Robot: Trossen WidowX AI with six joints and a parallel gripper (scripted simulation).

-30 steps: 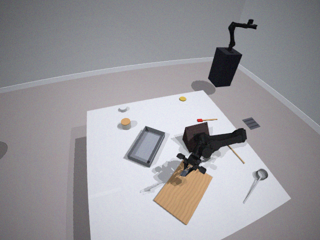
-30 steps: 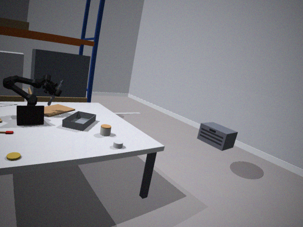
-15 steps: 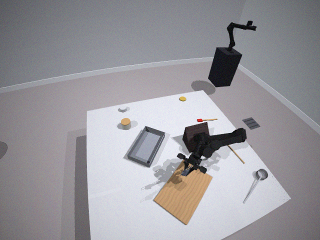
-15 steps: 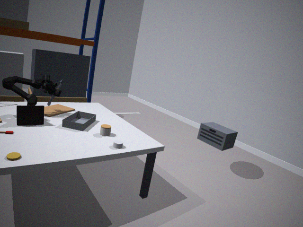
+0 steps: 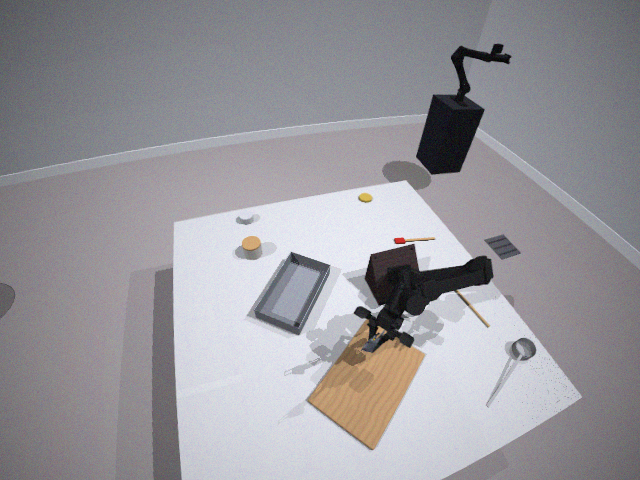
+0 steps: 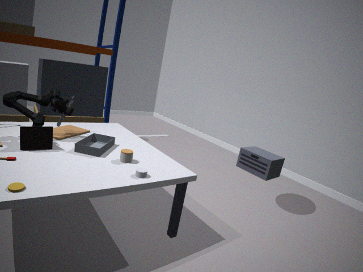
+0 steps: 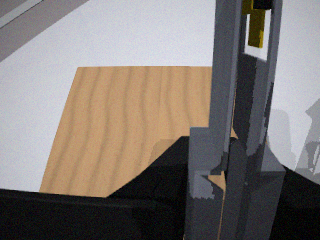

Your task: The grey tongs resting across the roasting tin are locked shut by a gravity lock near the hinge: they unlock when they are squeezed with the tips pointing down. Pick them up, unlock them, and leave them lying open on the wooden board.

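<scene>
Now your hand point(image 5: 378, 338) is clamping the grey tongs point(image 7: 235, 127), arms together, above the wooden board point(image 5: 368, 384); unlocking, placing, releasing remain.

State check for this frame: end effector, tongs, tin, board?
End effector: shut on the tongs.
Tongs: held in the air above the board, arms close together, tilted with one end down.
Tin: on the table, nothing across it.
Board: flat on the table, nothing resting on it.

In the wrist view, the grey tongs point(image 7: 243, 114) run off the top edge, hiding their hinge end. The gripper's dark body across the bottom covers the wooden board's point(image 7: 127, 120) lower part.
</scene>
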